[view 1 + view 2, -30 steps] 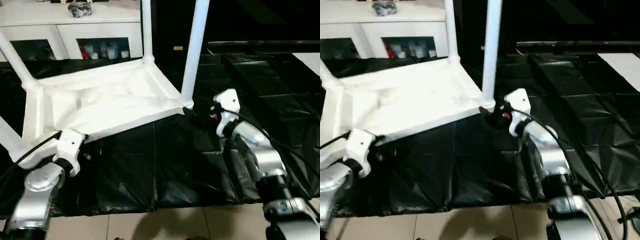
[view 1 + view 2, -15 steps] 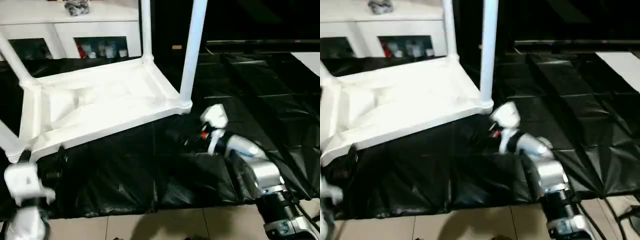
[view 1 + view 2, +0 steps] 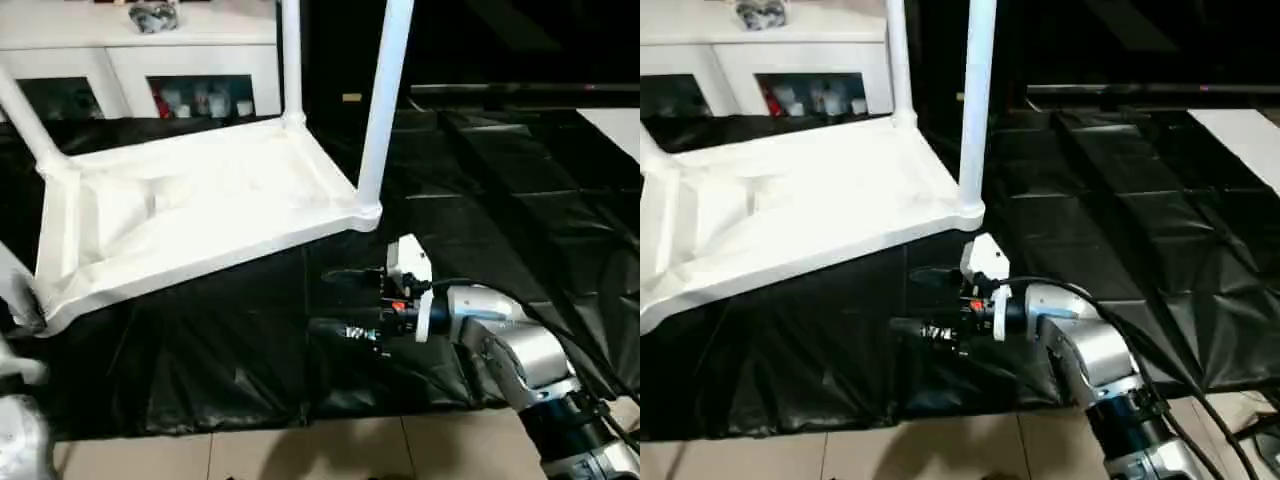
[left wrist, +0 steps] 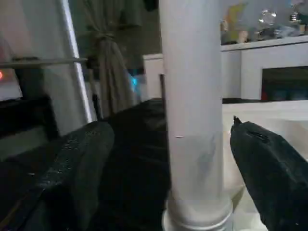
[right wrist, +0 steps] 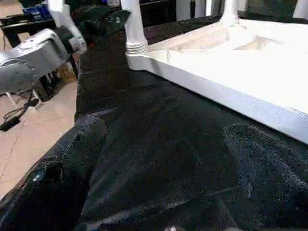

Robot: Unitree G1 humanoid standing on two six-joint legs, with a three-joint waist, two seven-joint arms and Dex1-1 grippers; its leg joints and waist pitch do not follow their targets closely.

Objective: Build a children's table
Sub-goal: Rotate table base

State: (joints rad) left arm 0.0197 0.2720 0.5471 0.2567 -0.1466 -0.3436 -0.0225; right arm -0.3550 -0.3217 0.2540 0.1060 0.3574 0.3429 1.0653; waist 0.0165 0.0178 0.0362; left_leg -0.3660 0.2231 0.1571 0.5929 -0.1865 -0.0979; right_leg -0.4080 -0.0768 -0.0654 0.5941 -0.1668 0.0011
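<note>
Black sheeting [image 3: 250, 350] covered the work floor, with a white cabinet [image 3: 140, 60] against the back wall, as the children's table [image 3: 200, 210] lay upside down, its ribbed underside facing up and its legs rising out of the corner sockets. The tabletop's long axis ran across the scene, tilted so that the end nearer the right gripper [image 3: 340, 300] sat farther back. That gripper lay level just above the sheeting, in front of the near corner where a leg [image 3: 380, 100] stood upright; its two black fingers were spread wide apart on nothing and pointed across toward the robot's left. In the left wrist view, the left gripper [image 4: 183, 163] had its fingers [image 4: 82, 163] splayed to either side of another upright leg [image 4: 192, 106] without touching it, the socket collar just below. The tabletop's long front edge ran beyond the right gripper's fingertips.
</note>
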